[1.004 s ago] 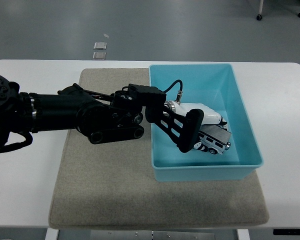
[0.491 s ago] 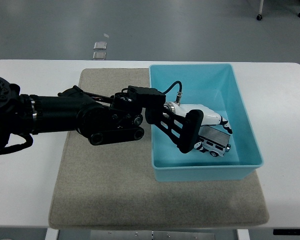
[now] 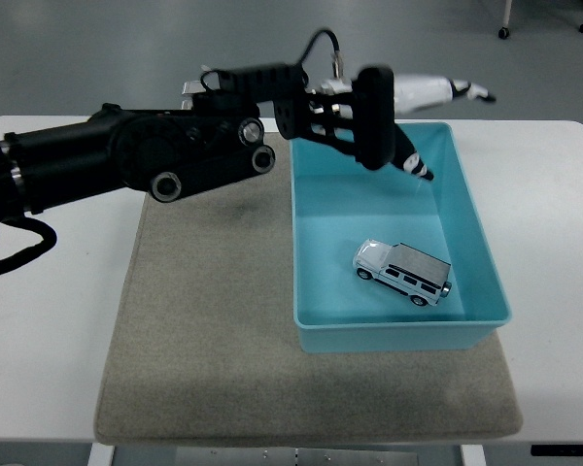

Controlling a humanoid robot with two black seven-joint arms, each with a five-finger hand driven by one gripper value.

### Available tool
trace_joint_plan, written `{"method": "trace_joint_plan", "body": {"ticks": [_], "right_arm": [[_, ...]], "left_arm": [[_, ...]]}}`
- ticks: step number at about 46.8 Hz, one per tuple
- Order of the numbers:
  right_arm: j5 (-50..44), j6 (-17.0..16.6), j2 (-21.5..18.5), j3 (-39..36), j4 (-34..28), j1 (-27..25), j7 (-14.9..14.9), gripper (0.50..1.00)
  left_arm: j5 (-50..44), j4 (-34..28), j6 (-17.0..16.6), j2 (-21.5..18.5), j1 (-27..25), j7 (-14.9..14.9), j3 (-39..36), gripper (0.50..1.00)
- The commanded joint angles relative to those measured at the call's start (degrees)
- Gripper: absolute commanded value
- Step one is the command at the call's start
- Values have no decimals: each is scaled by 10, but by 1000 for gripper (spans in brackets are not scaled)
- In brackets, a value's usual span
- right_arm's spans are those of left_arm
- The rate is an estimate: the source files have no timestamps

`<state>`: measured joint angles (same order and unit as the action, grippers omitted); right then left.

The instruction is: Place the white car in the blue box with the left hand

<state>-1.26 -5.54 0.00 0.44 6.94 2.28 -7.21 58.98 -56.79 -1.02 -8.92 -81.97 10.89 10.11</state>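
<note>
The white car (image 3: 404, 272) lies in the blue box (image 3: 466, 218); the left hand (image 3: 384, 112) hovers above, empty.

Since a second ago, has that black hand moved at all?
Yes. The left hand has let go of the white car and risen toward the far rim of the blue box, fingers spread.

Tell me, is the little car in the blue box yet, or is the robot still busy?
It looks done. The white car sits on its wheels on the floor of the blue box, towards the near end. The left hand holds nothing: it is up over the box's far edge with fingers spread. Nothing seems left except taking the arm away. The right hand is out of view.
</note>
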Motion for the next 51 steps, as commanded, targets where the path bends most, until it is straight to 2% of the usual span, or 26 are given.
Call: {"method": "trace_joint_plan", "body": {"ticks": [1,6,14,19,24,27,32,38,51], "right_arm": [[0,0,0,0,0,0,0,936],[0,0,0,0,0,0,0,936],[0,0,0,0,0,0,0,936],[-1,0,0,0,0,0,0,936],[0,0,0,0,0,0,0,936],[0,0,0,0,0,0,0,936],[0,0,0,0,0,0,0,936],[0,0,0,0,0,0,0,936],[-1,0,0,0,0,0,0,936]], "left_arm": [[-50,10,1,-16,4,0,71,999],[-133,19,-7,-39,6,0,104,996],[-255,55,-17,-80,10,3,110,999],[-367,80,-8,-100,16,7,109,996],[-496,91,0,-111,44,11,110,999],[-540,93,2,-123,61,10,106,999],[-555,106,2,-145,86,10,112,999],[-583,133,8,-145,117,10,172,999],[-590,134,15,-141,193,10,254,999]]}}
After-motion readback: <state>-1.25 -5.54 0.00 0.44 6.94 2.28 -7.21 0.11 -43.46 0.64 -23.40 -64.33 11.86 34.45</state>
